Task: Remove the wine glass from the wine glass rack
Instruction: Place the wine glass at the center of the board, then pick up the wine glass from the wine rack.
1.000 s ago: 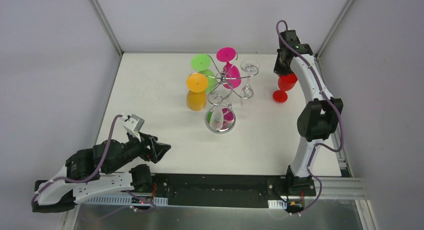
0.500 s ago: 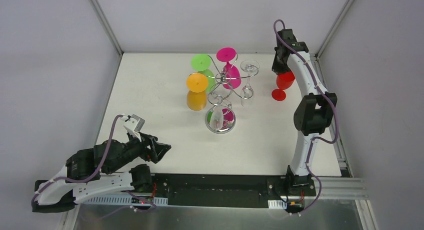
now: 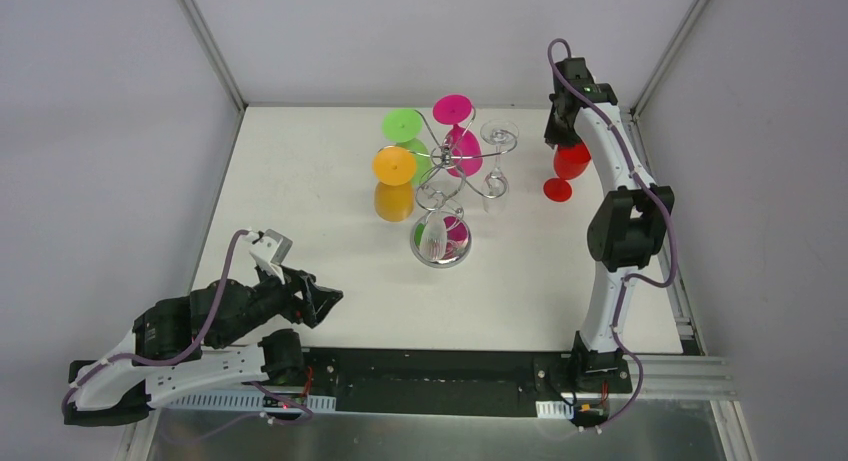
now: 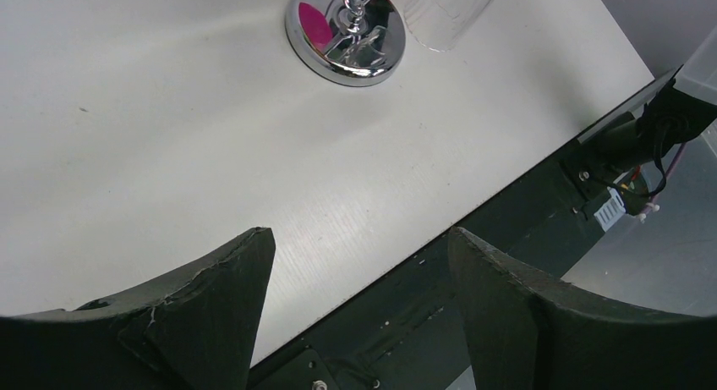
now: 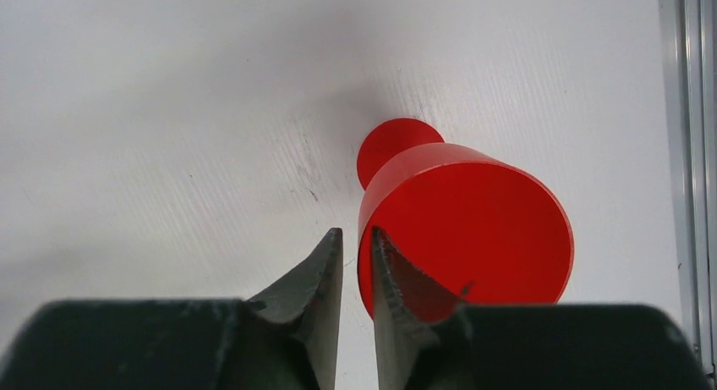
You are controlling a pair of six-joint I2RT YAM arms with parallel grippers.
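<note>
Where right tool (image 5: 357, 238) clamps, glass (image 5: 473, 229) sits.

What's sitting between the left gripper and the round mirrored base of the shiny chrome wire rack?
Nothing. Only bare white tabletop separates the open left gripper from the shiny chrome wire rack at its mirrored base, clearest in the left wrist view.

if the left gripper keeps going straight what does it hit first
Probably the wine glass rack or its hanging glasses: the open left gripper points toward them above the white surface. Depth is unclear.
</note>
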